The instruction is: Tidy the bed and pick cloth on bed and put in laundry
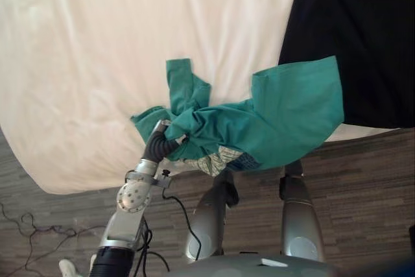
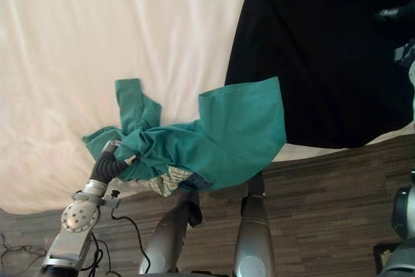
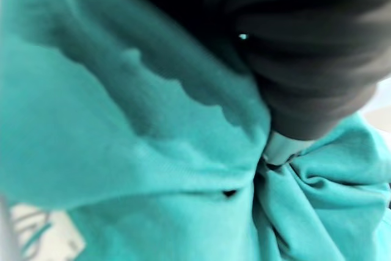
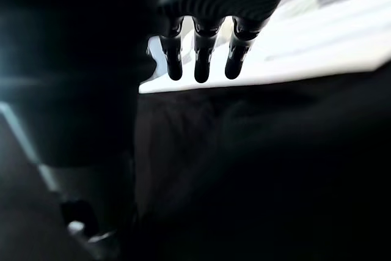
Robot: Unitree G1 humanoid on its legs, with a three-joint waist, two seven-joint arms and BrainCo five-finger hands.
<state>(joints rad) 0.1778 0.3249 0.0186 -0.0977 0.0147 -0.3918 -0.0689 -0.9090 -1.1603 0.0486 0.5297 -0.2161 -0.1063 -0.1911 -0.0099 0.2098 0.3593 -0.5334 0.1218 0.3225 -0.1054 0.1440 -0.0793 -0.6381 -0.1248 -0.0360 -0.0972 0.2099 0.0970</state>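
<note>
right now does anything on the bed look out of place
Yes: a teal garment is crumpled at the white sheet's near edge, part hanging over the floor, bunched around the left robot hand. A black cloth also sprawls over the sheet on the right.

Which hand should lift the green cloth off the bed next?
Left. The left hand is tucked into the green cloth at the bed edge nearest the robot. The right hand hangs open over the black cloth, apart from the green one.
</note>
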